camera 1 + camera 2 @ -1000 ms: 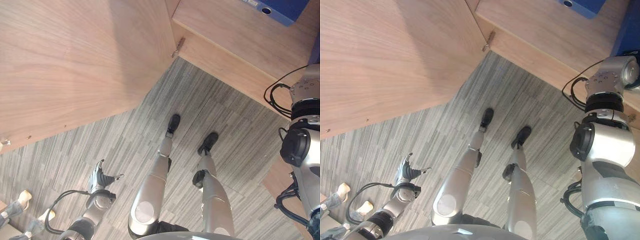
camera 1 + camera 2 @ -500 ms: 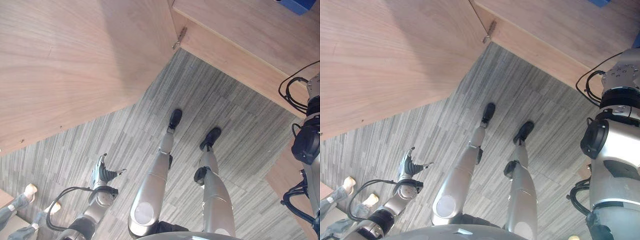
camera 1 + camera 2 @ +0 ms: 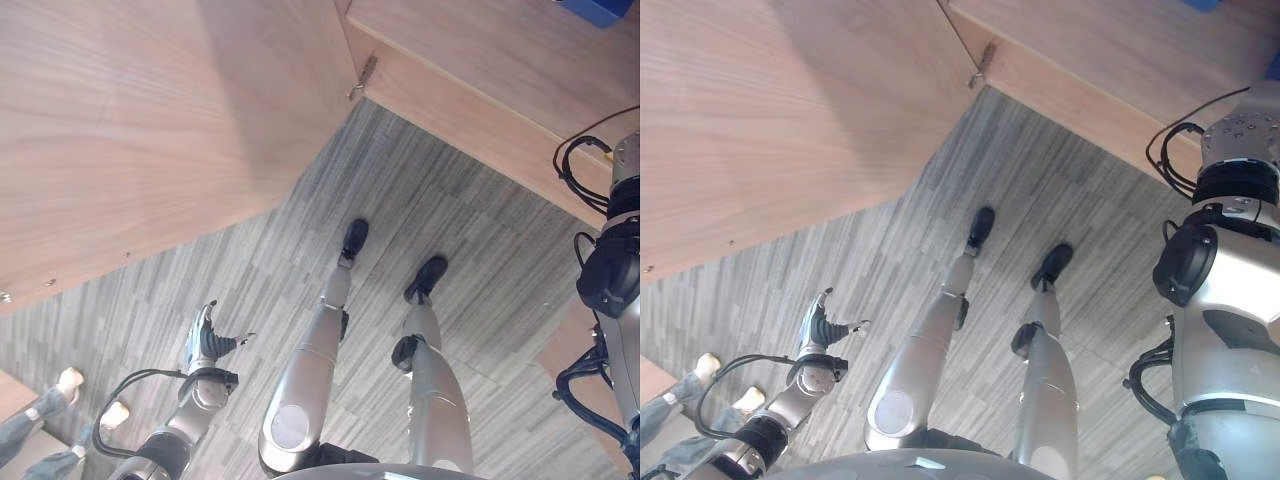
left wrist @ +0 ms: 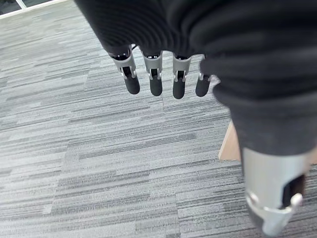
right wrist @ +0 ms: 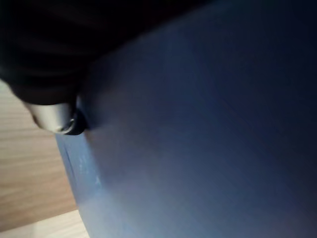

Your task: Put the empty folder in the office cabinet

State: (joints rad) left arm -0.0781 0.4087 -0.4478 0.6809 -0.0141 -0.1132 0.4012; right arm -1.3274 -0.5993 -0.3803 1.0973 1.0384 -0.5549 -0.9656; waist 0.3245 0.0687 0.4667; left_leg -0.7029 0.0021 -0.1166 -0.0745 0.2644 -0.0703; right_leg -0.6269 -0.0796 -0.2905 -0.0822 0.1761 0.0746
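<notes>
A blue folder (image 5: 208, 139) lies right against my right hand in the right wrist view, and the thumb (image 5: 54, 118) presses on its face. My right arm reaches up along the right edge of the eye views toward the wooden cabinet shelf (image 3: 470, 50). A corner of another blue folder (image 3: 598, 8) lies on that shelf at the top edge. My left hand (image 3: 205, 345) hangs low at the lower left over the floor. Its fingers (image 4: 153, 82) are straight and hold nothing.
The open cabinet door (image 3: 140, 130) is a broad wooden panel across the upper left, hinged (image 3: 362, 75) beside the shelf. Grey striped carpet (image 3: 470, 230) lies below. A person's feet (image 3: 70, 380) stand at the lower left. A wooden corner (image 4: 230, 146) shows near my left hand.
The whole picture has shifted, so the camera moved; the shelf's blue folder now sits at the top edge. My left hand hangs as before.
</notes>
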